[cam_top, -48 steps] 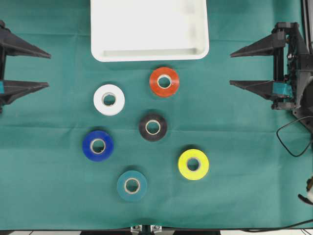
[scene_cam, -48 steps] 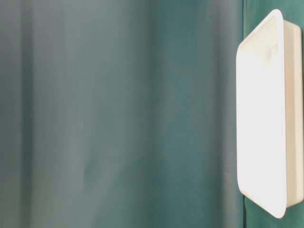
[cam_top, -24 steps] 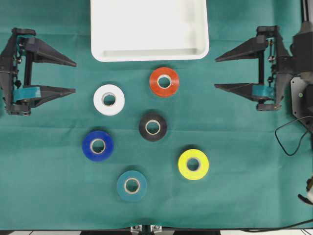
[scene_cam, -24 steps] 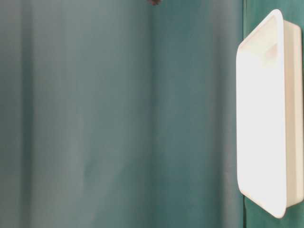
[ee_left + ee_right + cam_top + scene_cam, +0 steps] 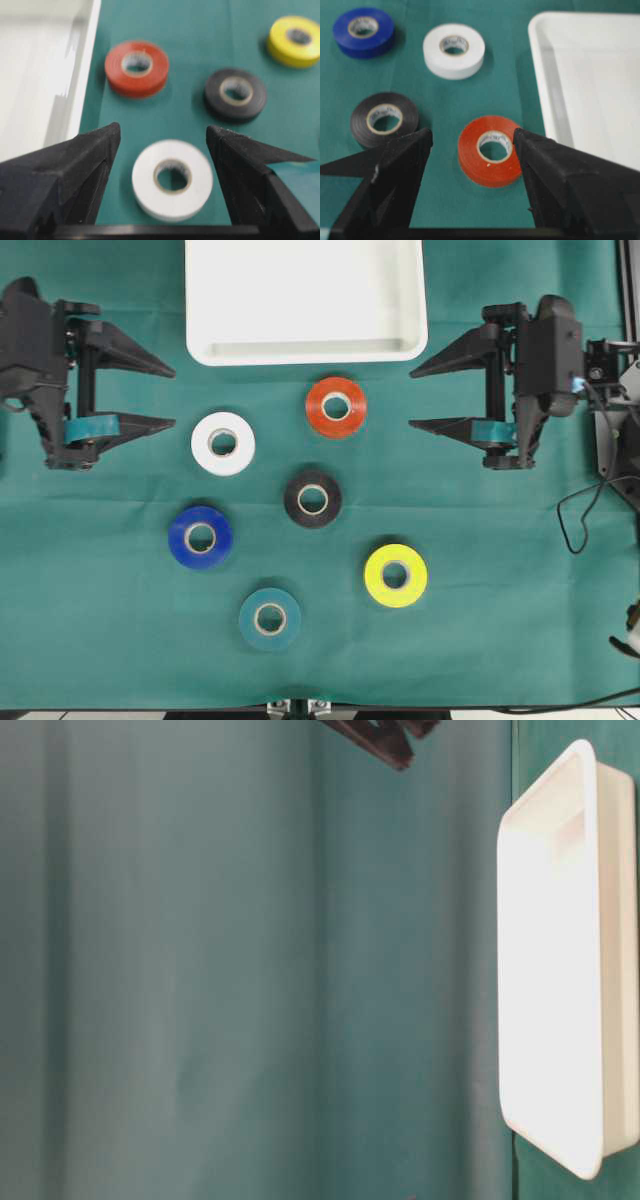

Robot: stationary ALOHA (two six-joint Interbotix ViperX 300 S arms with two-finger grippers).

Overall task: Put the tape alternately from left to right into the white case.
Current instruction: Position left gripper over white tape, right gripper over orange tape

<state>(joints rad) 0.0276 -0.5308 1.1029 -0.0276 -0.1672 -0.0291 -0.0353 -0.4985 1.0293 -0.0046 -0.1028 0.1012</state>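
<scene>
Six tape rolls lie flat on the green cloth: white point(image 5: 223, 443), red-orange point(image 5: 336, 407), black point(image 5: 313, 499), blue point(image 5: 200, 537), yellow point(image 5: 395, 576) and teal point(image 5: 270, 619). The white case point(image 5: 305, 350) sits at the back middle with nothing in it. My left gripper point(image 5: 173, 398) is open just left of the white roll point(image 5: 172, 179), which shows between its fingers from the wrist. My right gripper point(image 5: 412, 399) is open to the right of the red-orange roll point(image 5: 490, 150), its fingers framing that roll. Neither gripper holds anything.
The green cloth point(image 5: 110, 620) covers the whole table. A black cable point(image 5: 585, 530) loops at the right edge beside the right arm. In the table-level view the white case point(image 5: 560, 960) stands at the right and dark finger tips point(image 5: 380, 735) poke in at the top.
Both grippers have moved inward from the table's sides toward the rolls, staying open. The rolls and the case have not moved.
</scene>
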